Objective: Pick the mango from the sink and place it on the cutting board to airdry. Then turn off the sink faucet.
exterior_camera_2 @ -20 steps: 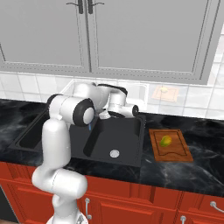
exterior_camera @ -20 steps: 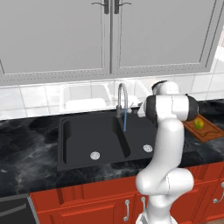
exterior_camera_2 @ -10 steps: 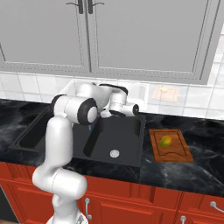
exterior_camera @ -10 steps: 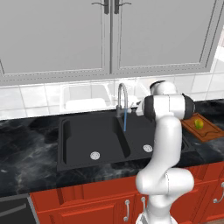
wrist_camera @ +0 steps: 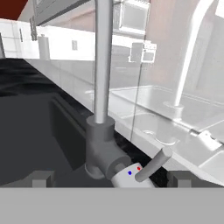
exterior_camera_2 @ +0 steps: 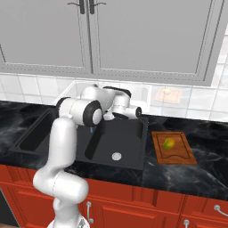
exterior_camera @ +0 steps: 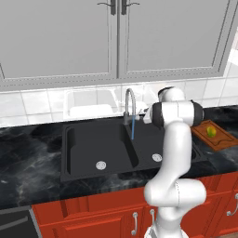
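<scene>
Tool (wrist_camera: 109,178) edged closer to sink faucet (wrist_camera: 103,87) lever, no legible writing

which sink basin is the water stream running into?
The basin nearer the cutting board; the blue stream drops just on that side of the divider.

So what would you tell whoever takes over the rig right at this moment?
Gripper: open, empty, a fingertip on either side of the faucet base, lever between them, not yet gripped.
Mango: on the cutting board, right of the sink.
Done: mango moved to the board.
Left: water is running into the sink; push the lever to shut it off.
</scene>
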